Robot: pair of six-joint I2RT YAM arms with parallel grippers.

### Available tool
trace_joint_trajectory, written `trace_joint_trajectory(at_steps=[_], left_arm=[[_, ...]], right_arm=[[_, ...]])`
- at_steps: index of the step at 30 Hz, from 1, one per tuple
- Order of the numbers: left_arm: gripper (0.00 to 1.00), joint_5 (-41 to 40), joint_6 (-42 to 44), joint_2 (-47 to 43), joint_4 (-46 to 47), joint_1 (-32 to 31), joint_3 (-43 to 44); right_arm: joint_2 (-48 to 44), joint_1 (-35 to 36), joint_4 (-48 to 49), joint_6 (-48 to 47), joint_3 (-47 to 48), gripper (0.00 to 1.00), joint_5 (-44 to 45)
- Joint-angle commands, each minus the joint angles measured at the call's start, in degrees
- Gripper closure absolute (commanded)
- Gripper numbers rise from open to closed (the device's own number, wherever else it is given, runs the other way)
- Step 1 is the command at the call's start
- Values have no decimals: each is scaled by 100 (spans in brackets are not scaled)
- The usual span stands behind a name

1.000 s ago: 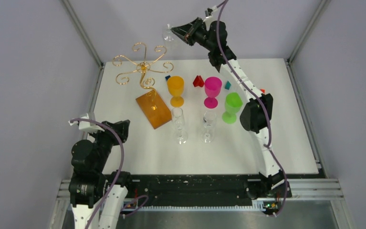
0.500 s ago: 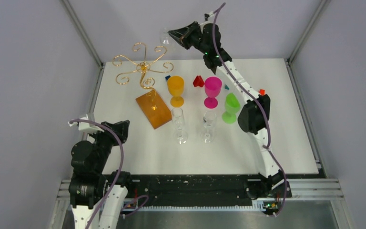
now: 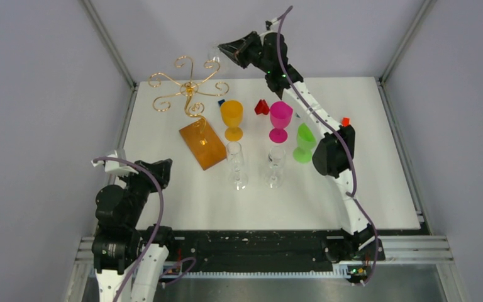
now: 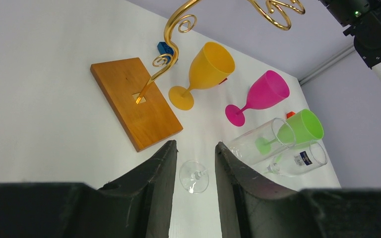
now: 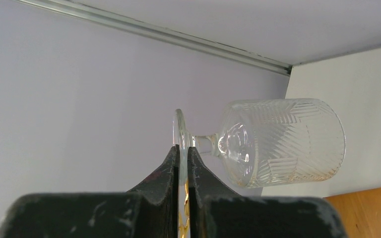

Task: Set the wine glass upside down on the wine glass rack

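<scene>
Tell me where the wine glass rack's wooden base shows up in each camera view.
Top external: wooden base left of centre, just left of the orange goblet.
Left wrist: upper left of centre, again left of the orange goblet.
Right wrist: only a corner at the bottom right, below the wine glass.
Shared landmark: the white table it lies on.

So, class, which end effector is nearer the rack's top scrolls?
Right. The right end effector, holding a wine glass, is beside the scrolls; the left end effector sits low, front-left.

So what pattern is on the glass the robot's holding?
Zigzag lines on the clear wine glass, best in right wrist view.
</scene>
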Motion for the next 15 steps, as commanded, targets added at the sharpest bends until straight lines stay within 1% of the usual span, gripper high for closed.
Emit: trace_joint_trajectory(at_steps=[1,15], left_arm=[[60,99,-50,-74,284,-5,-32],[60,163,-99,-48,365,-5,-131]], right_arm=[[-182,137,453,67,268,100,-199],[-41,185,453,103,415,100,-650]])
